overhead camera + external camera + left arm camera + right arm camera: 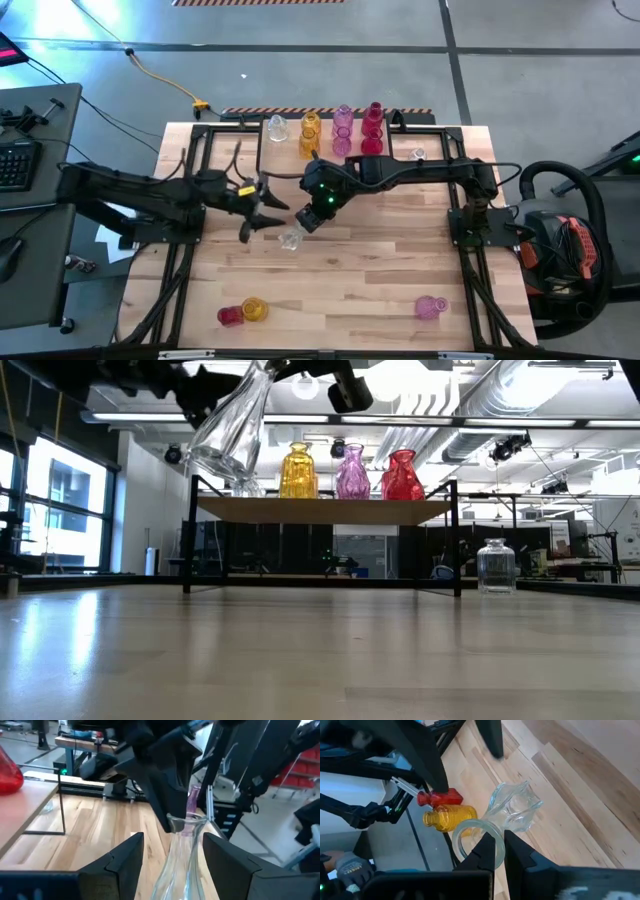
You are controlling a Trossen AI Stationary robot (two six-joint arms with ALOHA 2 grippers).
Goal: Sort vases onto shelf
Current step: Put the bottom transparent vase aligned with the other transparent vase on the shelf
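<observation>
A clear glass vase hangs in the air over the middle of the table, tilted, in my right gripper, which is shut on it. My left gripper is open beside it; in the left wrist view its fingers stand on either side of the vase's neck with a gap showing. The shelf stands at the far edge and carries a clear vase, a yellow vase, a pink vase and a red vase. My right gripper has the clear vase by the rim of its mouth, pinched with one finger inside the mouth and the other outside. The fingers come from above, slanting down. The vase is lifted clear of the table and hangs tilted, body lowest.
A red vase and a yellow vase lie together near the table's near-left edge, and a pink vase lies near the near-right. A clear jar stands by the shelf's right end. Bare wood lies between them.
</observation>
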